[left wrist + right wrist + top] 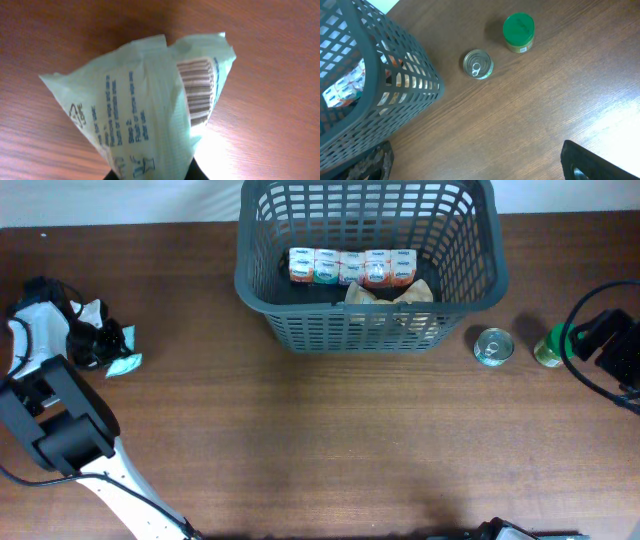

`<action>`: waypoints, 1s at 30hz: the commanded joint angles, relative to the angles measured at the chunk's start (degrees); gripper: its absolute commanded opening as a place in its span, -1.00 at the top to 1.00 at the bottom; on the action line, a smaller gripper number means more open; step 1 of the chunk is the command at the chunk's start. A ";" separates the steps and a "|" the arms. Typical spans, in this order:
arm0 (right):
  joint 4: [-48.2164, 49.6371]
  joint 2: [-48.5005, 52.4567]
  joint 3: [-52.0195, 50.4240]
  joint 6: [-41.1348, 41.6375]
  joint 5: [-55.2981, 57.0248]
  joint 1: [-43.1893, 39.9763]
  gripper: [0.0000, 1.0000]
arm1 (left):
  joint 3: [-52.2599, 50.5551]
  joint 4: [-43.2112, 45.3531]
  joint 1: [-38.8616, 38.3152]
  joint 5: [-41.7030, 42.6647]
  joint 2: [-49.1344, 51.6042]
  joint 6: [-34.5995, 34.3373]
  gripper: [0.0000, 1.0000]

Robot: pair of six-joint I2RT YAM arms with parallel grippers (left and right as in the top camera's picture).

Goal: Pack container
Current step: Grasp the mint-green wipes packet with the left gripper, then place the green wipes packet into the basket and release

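The dark grey lattice basket (367, 275) stands at the back middle of the table, with a row of small cartons (351, 267) and a tan packet (392, 292) inside. It also shows in the right wrist view (375, 85). My left gripper (103, 340) at the far left is shut on a pale green packet (124, 363), which fills the left wrist view (145, 110). My right gripper (475, 165) is open and empty over bare table at the far right, apart from a small tin can (478, 64) and a green-lidded jar (518, 32).
The tin can (492, 347) and the green-lidded jar (549, 347) stand on the table right of the basket. The right arm (610, 345) sits beside the jar. The wooden table (320, 440) stretches in front of the basket.
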 commanded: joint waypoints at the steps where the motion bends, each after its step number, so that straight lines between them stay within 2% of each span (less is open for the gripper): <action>1: -0.04 -0.07 0.33 -0.59 -0.72 -0.28 -0.98 | 11.32 -5.25 -0.42 21.49 -2.78 -0.26 0.97; 2: -0.04 -0.07 0.33 -0.59 -0.72 -0.28 -0.98 | 13.62 -6.51 -0.74 22.36 -3.45 -0.07 0.96; 3: -0.04 -0.07 0.33 -0.59 -0.72 -0.26 -0.98 | 21.57 -10.45 -2.80 22.58 -6.36 5.22 0.96; 7: -0.04 -0.07 0.33 -0.59 -0.72 -0.28 -0.98 | 32.06 -14.03 -7.96 21.90 -11.08 14.32 0.96; 13: -0.02 -0.07 0.33 -0.59 -0.72 -0.26 -0.98 | 44.61 -14.80 -23.85 14.34 -19.69 27.87 0.96; 19: -0.04 -0.07 0.33 -0.59 -0.72 -0.28 -0.98 | 46.34 -11.76 -46.40 -7.61 -22.53 45.66 0.96; 21: -0.04 -0.07 0.33 -0.59 -0.70 -0.28 -0.98 | 45.81 -11.80 -51.41 -11.30 -21.22 51.93 0.96; 23: -0.04 -0.07 0.33 -0.59 -0.72 -0.28 -0.98 | 45.13 -11.72 -54.75 -12.41 -18.67 57.11 0.97; 27: -0.04 -0.07 0.33 -0.59 -0.72 -0.28 -0.97 | 44.98 -11.63 -56.43 -12.39 -11.34 63.47 0.97; 30: -0.04 -0.07 0.33 -0.59 -0.72 -0.28 -0.98 | 44.98 -10.82 -56.35 -12.44 -5.01 63.76 0.96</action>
